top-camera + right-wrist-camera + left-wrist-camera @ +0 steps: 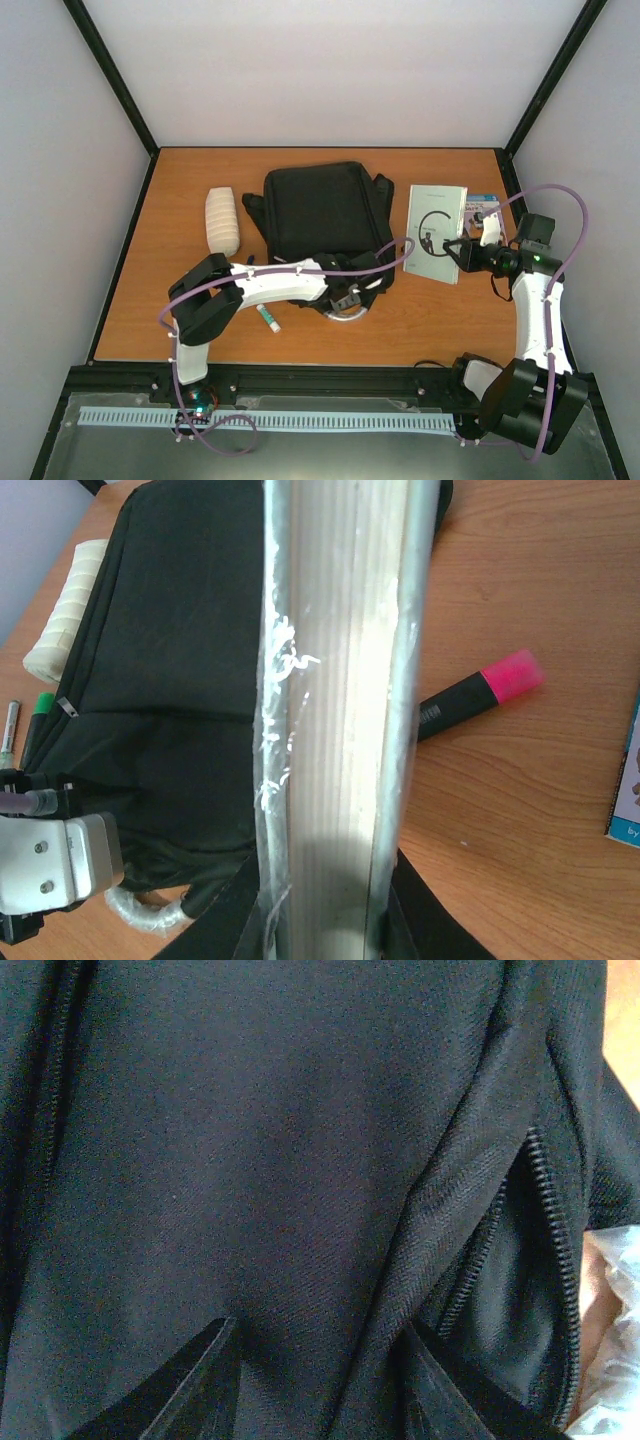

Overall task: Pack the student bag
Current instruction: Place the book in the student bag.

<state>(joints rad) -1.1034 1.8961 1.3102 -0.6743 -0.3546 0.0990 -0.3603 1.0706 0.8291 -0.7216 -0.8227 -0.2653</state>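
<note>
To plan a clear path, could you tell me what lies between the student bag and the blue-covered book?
A pink-capped highlighter lies between the student bag and the blue-covered book. It shows in the right wrist view only.

Soft even light, blurred close-ups

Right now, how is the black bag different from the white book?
The bag is black; the book is white. The bag is soft cloth and much bigger; the book is small and flat. The right pincer grips the book; the left pincer is open over the bag. Both have a pincer at them.
</note>
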